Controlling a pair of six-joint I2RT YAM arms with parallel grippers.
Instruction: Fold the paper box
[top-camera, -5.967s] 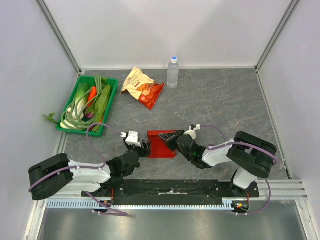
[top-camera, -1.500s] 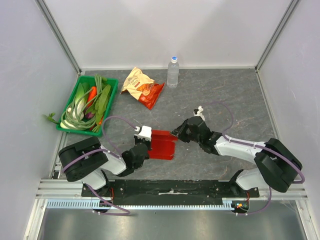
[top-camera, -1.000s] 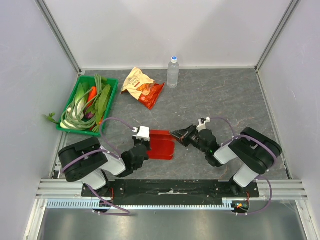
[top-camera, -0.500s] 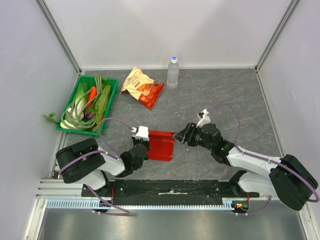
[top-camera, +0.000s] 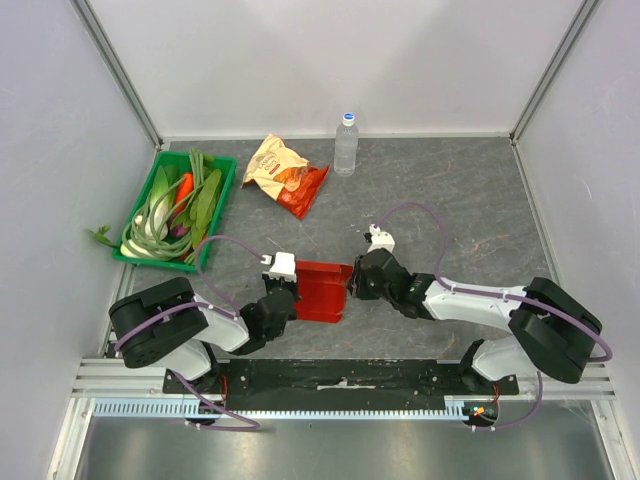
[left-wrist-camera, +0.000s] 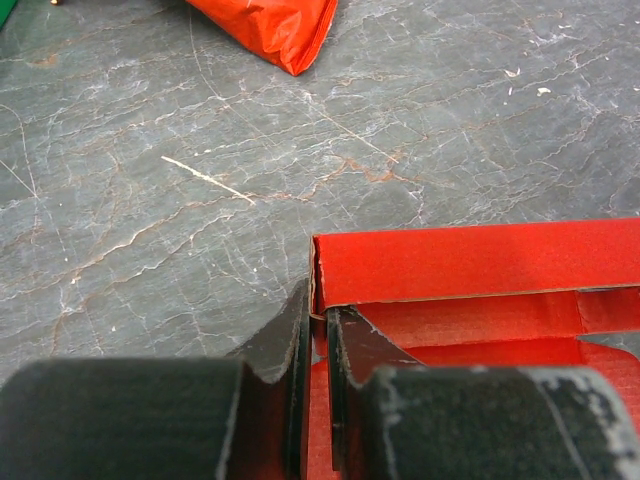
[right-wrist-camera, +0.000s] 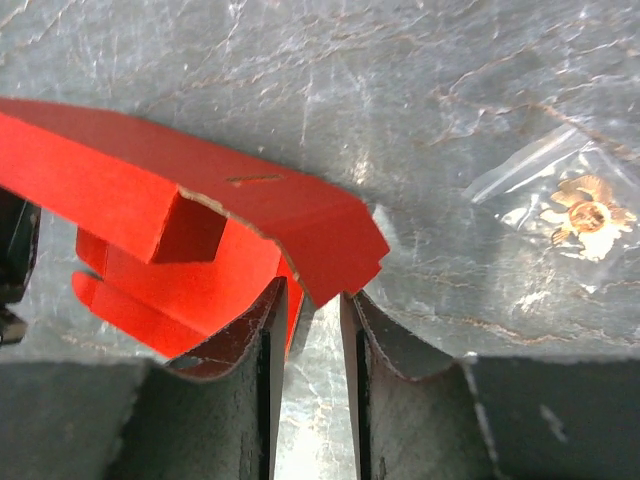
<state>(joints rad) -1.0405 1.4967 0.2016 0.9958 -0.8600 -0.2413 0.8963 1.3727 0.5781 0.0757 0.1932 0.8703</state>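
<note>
paper box: half-folded, 6 o'clock of tabletop centre | left claw: arm low, pinching box's 9 o'clock wall | right claw: arm stretched low, at 3 o'clock flap, jaws slightly apart (nothing clamped) | change: right claw moved in; box unmoved

A lab test cell: white panel walls, aluminium rail, grey marbled table.

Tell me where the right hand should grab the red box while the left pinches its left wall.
Take the curved flap on the box's right end, coming in from the right. It's thin card jutting toward the right hand, whose open fingers sit either side of its corner.
</note>
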